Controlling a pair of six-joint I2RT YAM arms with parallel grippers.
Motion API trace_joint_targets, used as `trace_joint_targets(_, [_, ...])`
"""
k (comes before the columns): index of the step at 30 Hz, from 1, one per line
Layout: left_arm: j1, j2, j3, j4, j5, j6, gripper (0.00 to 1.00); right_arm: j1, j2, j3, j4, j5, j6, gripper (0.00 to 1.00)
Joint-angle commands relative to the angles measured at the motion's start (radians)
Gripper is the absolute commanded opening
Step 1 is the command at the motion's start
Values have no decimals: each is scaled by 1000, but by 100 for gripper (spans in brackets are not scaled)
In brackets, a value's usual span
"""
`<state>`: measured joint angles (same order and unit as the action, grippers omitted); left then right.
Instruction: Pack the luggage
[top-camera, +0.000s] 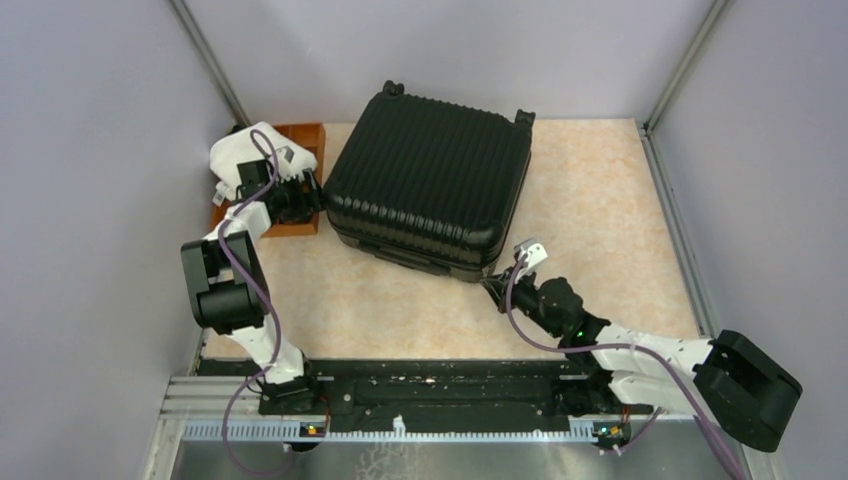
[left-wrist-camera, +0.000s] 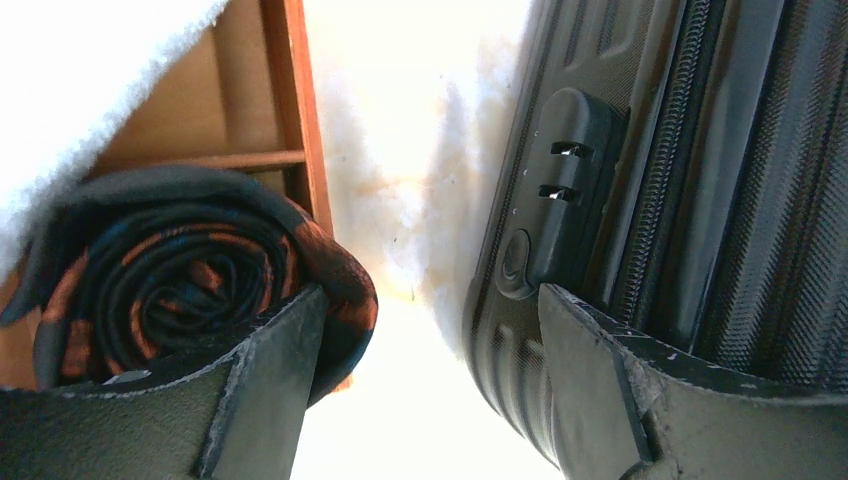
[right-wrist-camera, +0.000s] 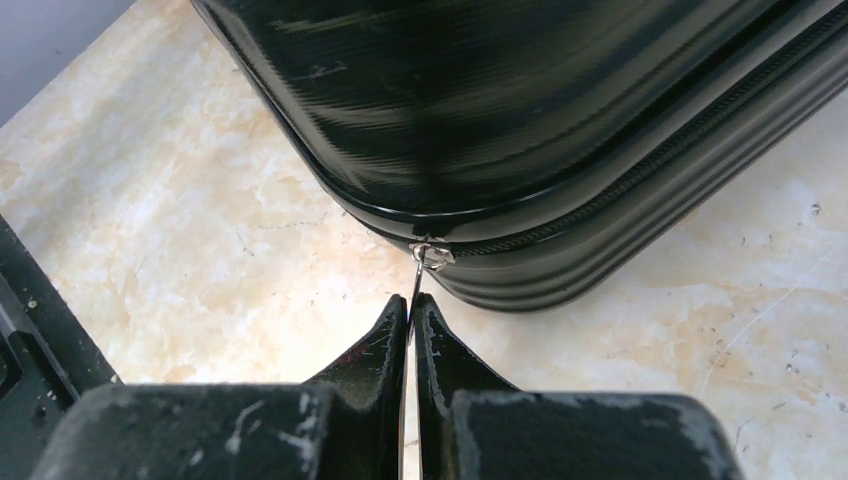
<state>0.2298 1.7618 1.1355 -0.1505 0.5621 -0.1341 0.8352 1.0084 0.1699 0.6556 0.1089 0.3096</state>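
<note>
The black ribbed luggage (top-camera: 430, 180) lies closed on the table at the back centre. My right gripper (top-camera: 497, 284) is at its near right corner, shut on the thin metal zipper pull (right-wrist-camera: 415, 280) that hangs from the slider (right-wrist-camera: 432, 255) on the zip line. My left gripper (top-camera: 305, 195) is open and empty, between the luggage's left side (left-wrist-camera: 640, 200) with its combination lock (left-wrist-camera: 560, 190) and the brown wooden tray (top-camera: 300, 135). A rolled dark and orange cloth (left-wrist-camera: 190, 270) lies in the tray against my left finger (left-wrist-camera: 270, 370).
A white towel (top-camera: 245, 150) lies over the tray, also in the left wrist view (left-wrist-camera: 90, 90). Grey walls close in the table on the left, back and right. The black base rail (top-camera: 430, 390) runs along the near edge.
</note>
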Motion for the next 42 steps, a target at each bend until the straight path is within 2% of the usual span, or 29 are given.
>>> trace_joint_targets(1, [-91,-136,-70,-82,9,5,85,70,-22,34,128,5,66,0])
trace_joint_targets(4, [-94,-164,-83,-96,-167,37,85,75,-22,38,143,55,123,0])
trace_joint_targets(10, [-87,-160,-114,-117,-371,104,87,74,-81,-7,180,172,189,0])
trace_joint_targets(18, [-47,-118,-119,-86,-548,202,88,73,-181,-38,121,242,215,0])
trace_joint_targets(27, [5,-168,-113,-19,-699,242,87,73,-195,-47,106,239,219,0])
trace_joint_targets(31, [10,-172,-93,-22,-723,254,88,73,-195,-53,108,234,229,0])
trace_joint_targets(33, [10,-201,-74,-86,-637,241,89,74,-199,-57,105,230,232,0])
trace_joint_targets(38, [-19,-386,-101,-106,-189,235,90,74,-207,-65,100,235,239,0])
trace_joint_targets(42, [-20,-386,-115,-6,19,145,82,73,-193,-62,103,232,245,0])
